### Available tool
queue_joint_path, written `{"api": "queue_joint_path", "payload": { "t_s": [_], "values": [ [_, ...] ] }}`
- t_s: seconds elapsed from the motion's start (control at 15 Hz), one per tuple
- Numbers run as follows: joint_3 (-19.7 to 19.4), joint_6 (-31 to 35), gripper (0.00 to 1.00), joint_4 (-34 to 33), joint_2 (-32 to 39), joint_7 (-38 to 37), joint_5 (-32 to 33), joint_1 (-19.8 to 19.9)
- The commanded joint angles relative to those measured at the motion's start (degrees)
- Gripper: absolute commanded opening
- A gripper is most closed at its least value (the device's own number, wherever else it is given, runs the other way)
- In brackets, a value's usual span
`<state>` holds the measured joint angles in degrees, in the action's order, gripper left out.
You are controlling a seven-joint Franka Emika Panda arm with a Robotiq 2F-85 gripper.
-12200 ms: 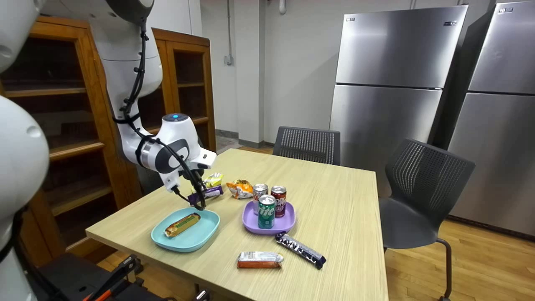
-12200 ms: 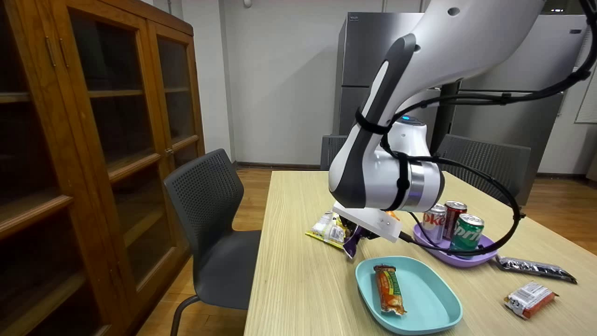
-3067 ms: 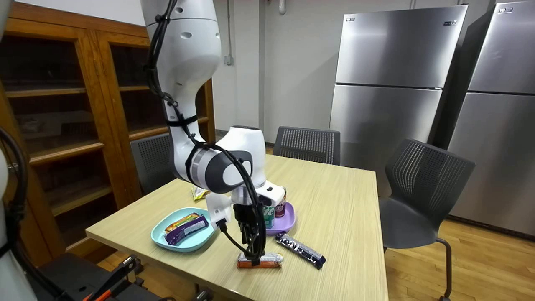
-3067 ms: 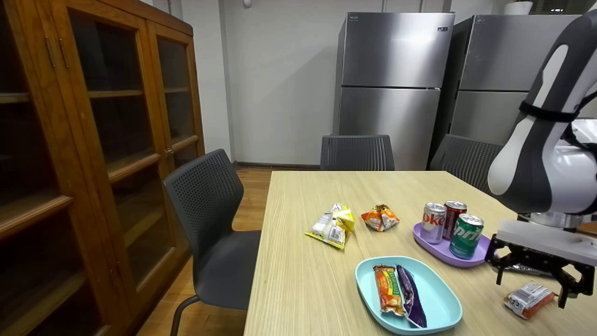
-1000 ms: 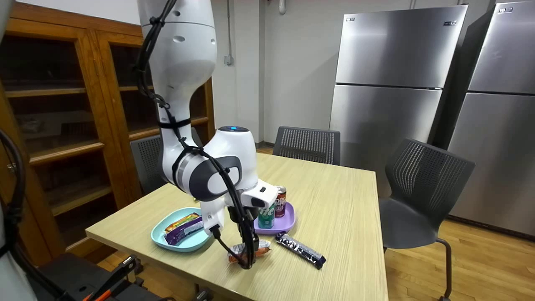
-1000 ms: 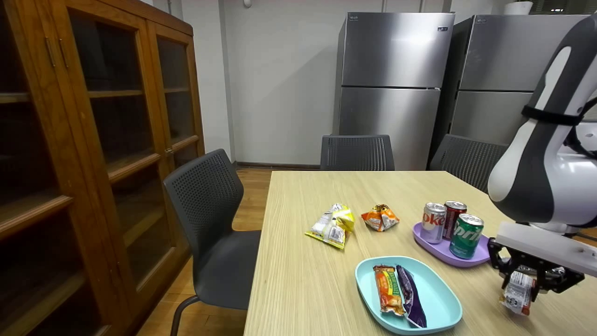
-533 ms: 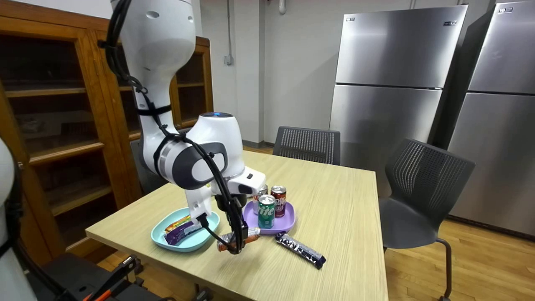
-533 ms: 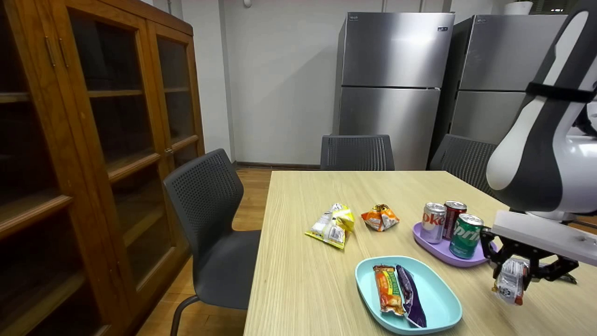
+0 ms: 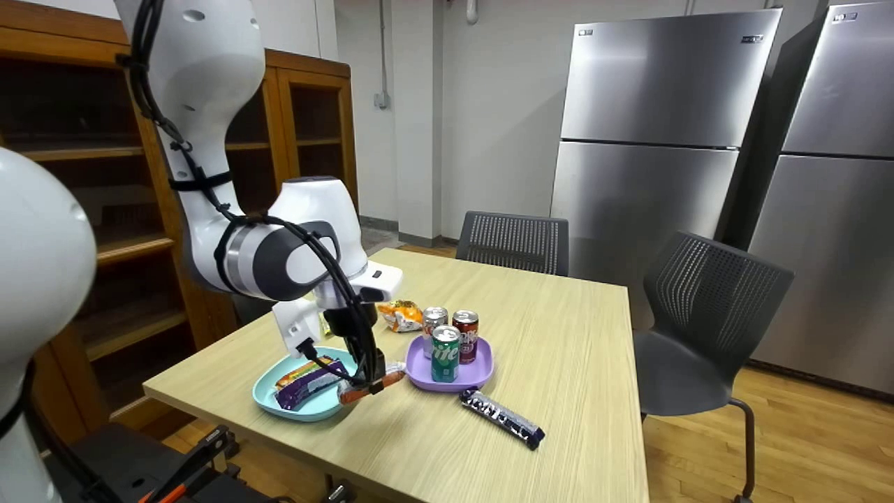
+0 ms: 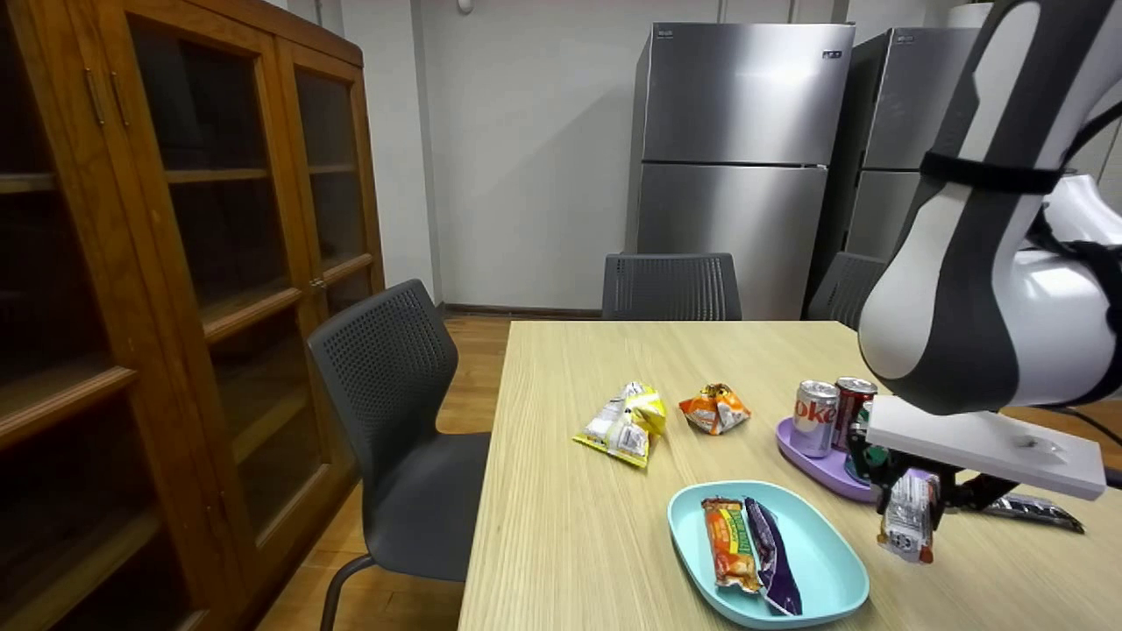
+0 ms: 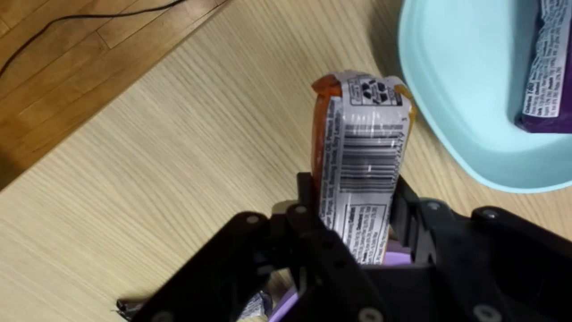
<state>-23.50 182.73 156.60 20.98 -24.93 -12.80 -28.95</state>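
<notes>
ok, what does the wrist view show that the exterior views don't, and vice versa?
Wrist view only: a clear barcode on the gripped snack bar.

Exterior views only: fridges, chairs, cabinet, orange snack bag.

Shared: the tool closed on that snack bar, the blue tray with a purple-wrapped bar inside, the purple tray (partly hidden from the wrist), the table.

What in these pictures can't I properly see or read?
Held snack bar: in the wrist view its lower end hides behind the black fingers; some small print is too blurred.
Purple bar and blue tray: cut off by the wrist view's top and right edges.
Green can: mostly hidden by the fingers and white bracket in an exterior view.
Inside of the fridge: hidden by its shut doors in both exterior views.
</notes>
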Motion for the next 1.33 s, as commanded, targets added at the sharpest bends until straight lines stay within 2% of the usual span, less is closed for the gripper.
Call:
{"api": "queue_joint_path", "payload": {
  "t_s": [0.0, 0.27, 0.53, 0.87, 1.27],
  "values": [
    [-5.6, -0.7, 0.17, -0.5, 0.8, -3.2, -1.2, -10.8],
    [-8.7, -2.2, 0.17, -1.9, 2.1, -5.4, -1.1, -18.0],
    [-10.2, -4.7, 0.17, -4.2, 4.2, -6.6, -0.7, -21.9],
    [-8.4, -9.8, 0.17, -8.2, 7.1, -7.0, -0.5, -21.6],
    [-4.9, -14.0, 0.17, -12.0, 9.5, -7.5, 1.6, -19.1]
  ]
}}
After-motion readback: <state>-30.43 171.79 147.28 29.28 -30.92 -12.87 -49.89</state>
